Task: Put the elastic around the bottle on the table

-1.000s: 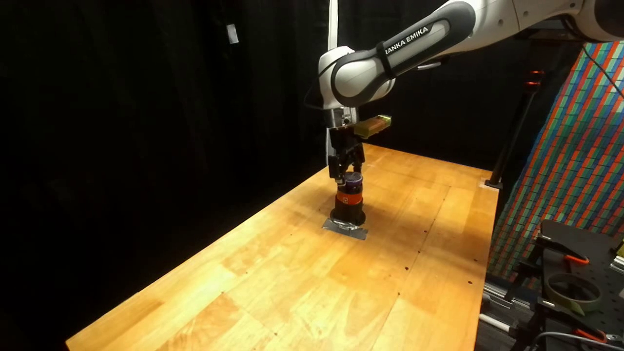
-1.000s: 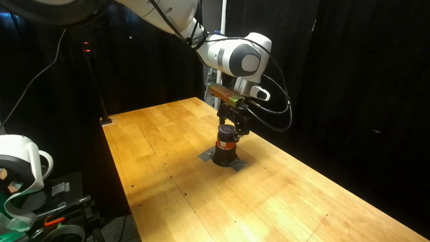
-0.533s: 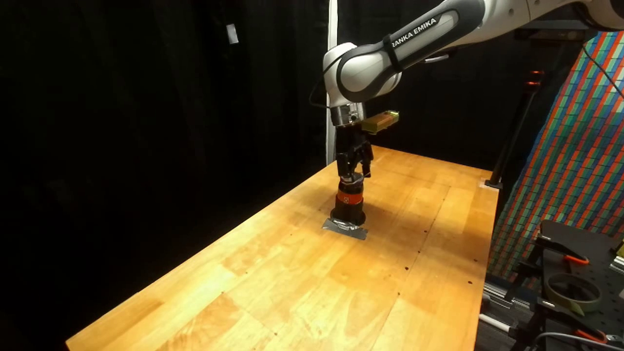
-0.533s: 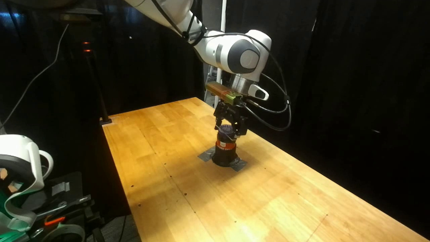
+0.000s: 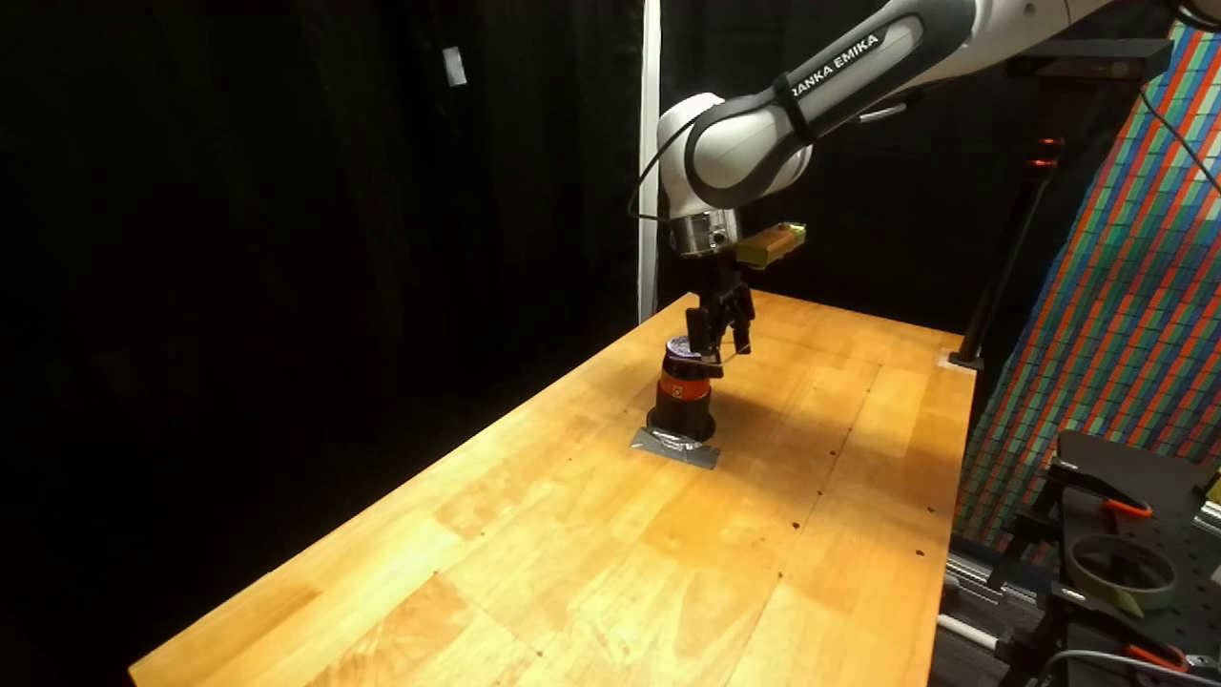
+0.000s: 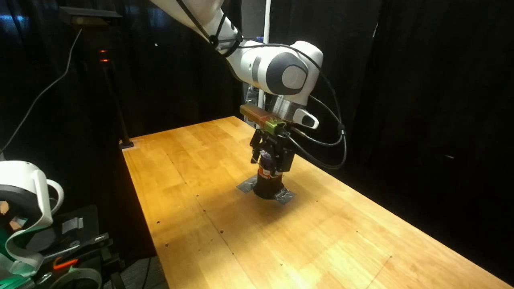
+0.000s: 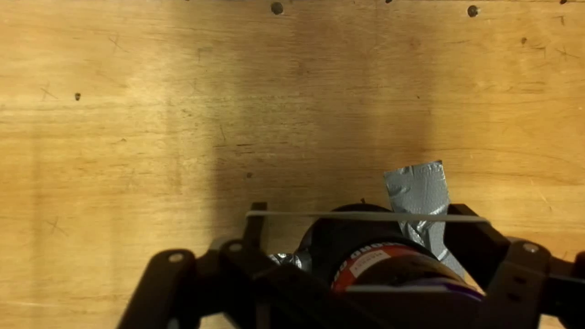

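The bottle (image 5: pixel 684 386) stands in a black base on the wooden table (image 5: pixel 668 572). It shows in an exterior view (image 6: pixel 265 173) and in the wrist view (image 7: pixel 368 265), its orange-red band partly covered. My gripper (image 7: pixel 361 214) is open, its fingers spread apart. The pale elastic (image 7: pixel 365 216) is stretched between both fingertips. A second pale strand shows lower, against the bottle's top. In both exterior views the gripper (image 5: pixel 722 358) is low, at the bottle's upper part. The elastic crosses in front of the bottle; I cannot tell whether it passes all round.
Grey tape (image 5: pixel 675 448) lies on the table at the foot of the black base, and also shows in the wrist view (image 7: pixel 418 192). A black post (image 5: pixel 1002 248) rises at the table's far corner. A cart (image 5: pixel 1135 458) with a tape roll (image 5: pixel 1124 572) stands beside the table.
The gripper has moved right in an exterior view, rising slightly and then lowering beside the bottle's upper part. The bottle's top appears shifted slightly left in both exterior views.
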`<state>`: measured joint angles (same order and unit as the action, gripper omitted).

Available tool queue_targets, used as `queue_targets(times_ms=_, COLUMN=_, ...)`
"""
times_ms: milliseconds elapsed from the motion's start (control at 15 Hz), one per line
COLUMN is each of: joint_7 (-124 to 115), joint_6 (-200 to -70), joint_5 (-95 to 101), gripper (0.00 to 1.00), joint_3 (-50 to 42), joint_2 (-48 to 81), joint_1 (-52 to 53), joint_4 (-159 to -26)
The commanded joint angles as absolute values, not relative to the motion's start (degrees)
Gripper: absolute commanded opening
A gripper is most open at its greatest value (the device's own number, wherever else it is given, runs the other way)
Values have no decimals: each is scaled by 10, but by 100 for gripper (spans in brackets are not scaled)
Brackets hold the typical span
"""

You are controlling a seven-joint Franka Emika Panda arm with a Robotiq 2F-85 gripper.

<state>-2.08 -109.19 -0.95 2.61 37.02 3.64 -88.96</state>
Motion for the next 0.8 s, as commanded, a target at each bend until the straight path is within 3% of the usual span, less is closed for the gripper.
queue_targets(times_ms=0, joint_7=3, joint_6=-1147, joint_5=-11, gripper=100, joint_3=26, joint_2=332, joint_1=28, joint_4=-970)
queue_targets(times_ms=133, joint_7=10, joint_6=-1190, joint_5=-10, gripper=74, joint_3=27, joint_2=327, joint_1=28, joint_4=-994)
queue_targets(times_ms=733, joint_7=70, joint_6=-1345, joint_5=-54, gripper=8, joint_3=43, joint_2=268, joint_1=-8, joint_4=-1111)
